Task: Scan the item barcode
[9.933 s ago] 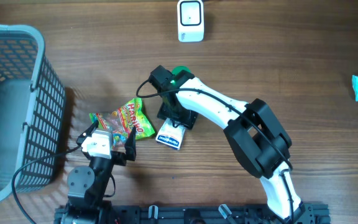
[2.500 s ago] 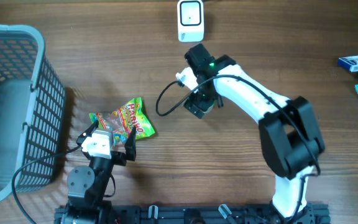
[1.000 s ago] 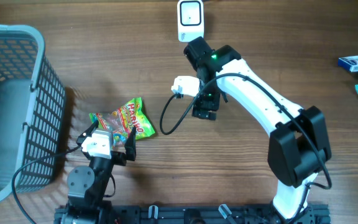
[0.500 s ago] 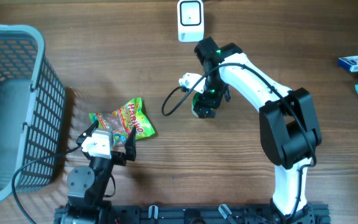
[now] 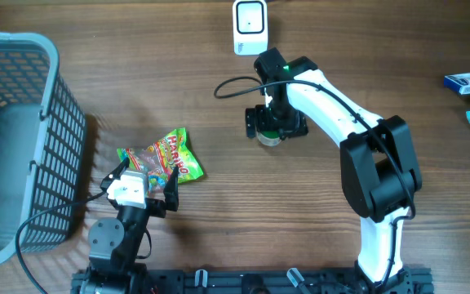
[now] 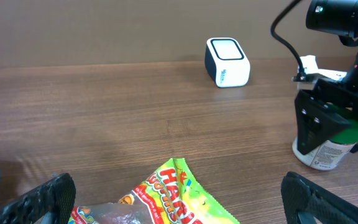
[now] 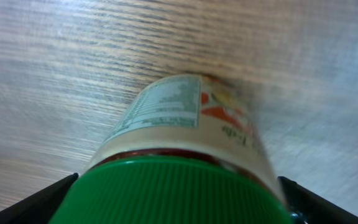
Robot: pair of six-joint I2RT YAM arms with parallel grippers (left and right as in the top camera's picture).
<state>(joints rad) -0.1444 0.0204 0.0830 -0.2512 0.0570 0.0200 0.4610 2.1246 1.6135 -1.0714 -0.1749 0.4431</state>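
Item: green-lid jar, upright on table, near white scanner, not touching it.
R claw: over jar top, jaws spread wide either side of lid; can't tell if pressing it.
L claw: wide open, nothing btwn fingers.
Haribo candy bag: flat on table, just ahead of L claw.

Overhead, the right hand hides most of the jar; in the right wrist view you cannot read its blurred label, and the green lid runs off the bottom edge.
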